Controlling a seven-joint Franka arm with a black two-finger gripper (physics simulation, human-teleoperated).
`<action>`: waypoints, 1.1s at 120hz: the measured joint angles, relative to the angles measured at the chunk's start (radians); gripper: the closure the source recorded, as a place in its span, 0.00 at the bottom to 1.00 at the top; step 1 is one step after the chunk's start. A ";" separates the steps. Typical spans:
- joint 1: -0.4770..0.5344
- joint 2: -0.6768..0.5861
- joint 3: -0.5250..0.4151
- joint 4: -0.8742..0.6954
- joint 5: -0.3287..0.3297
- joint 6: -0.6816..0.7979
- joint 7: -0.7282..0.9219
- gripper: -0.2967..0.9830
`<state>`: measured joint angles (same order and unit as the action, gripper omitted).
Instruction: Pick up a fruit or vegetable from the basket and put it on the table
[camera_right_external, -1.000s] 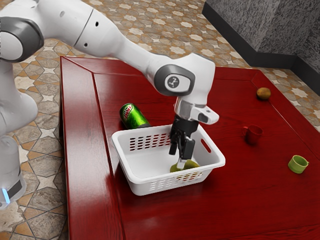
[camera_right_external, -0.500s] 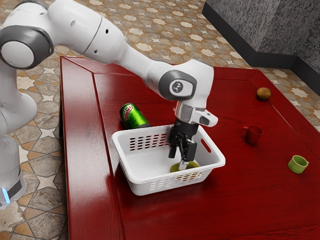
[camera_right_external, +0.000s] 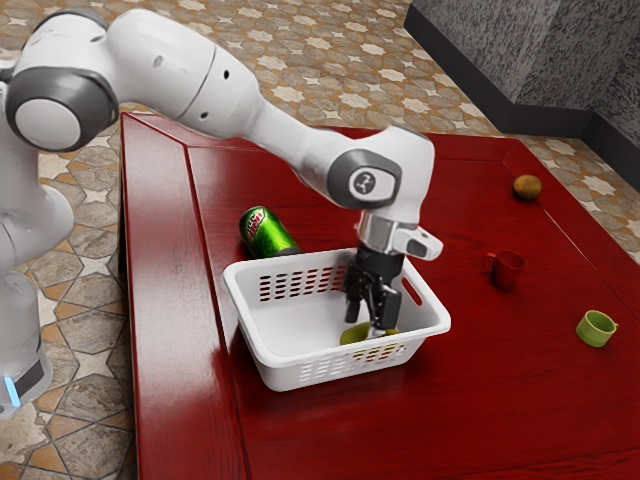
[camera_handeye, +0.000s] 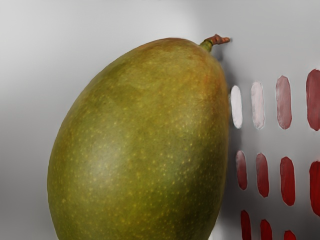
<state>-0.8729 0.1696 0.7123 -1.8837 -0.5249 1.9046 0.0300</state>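
The white basket (camera_right_external: 285, 372) stands on the red table, and a green-yellow mango (camera_right_external: 353, 335) lies inside it by the near wall. Reaching down into the basket, my gripper (camera_right_external: 367, 321) is open over the mango, its two black fingers apart. One finger partly covers the fruit in the exterior view. In the wrist view the mango (camera_handeye: 142, 145) is large and close under the hand, its stem beside the slotted wall of the basket (camera_handeye: 272, 142).
A green can (camera_right_external: 268, 234) lies just behind the basket on the red table (camera_right_external: 480, 400). Toward the exterior view's right are a red mug (camera_right_external: 507, 270), a green cup (camera_right_external: 596, 329) and a brownish round fruit (camera_right_external: 527, 187) farther back.
My hand has shifted toward the exterior view's right and slightly lower inside the basket. More of the mango's left part now shows beside the finger. The basket and mango have not visibly moved.
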 joint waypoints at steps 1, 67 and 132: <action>0.000 0.001 -0.001 0.001 -0.001 0.000 0.000 0.26; 0.013 0.034 -0.008 0.022 -0.019 -0.007 0.021 0.27; 0.021 0.059 -0.009 0.032 -0.030 -0.010 0.039 0.36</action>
<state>-0.8521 0.2287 0.7029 -1.8522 -0.5549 1.8946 0.0690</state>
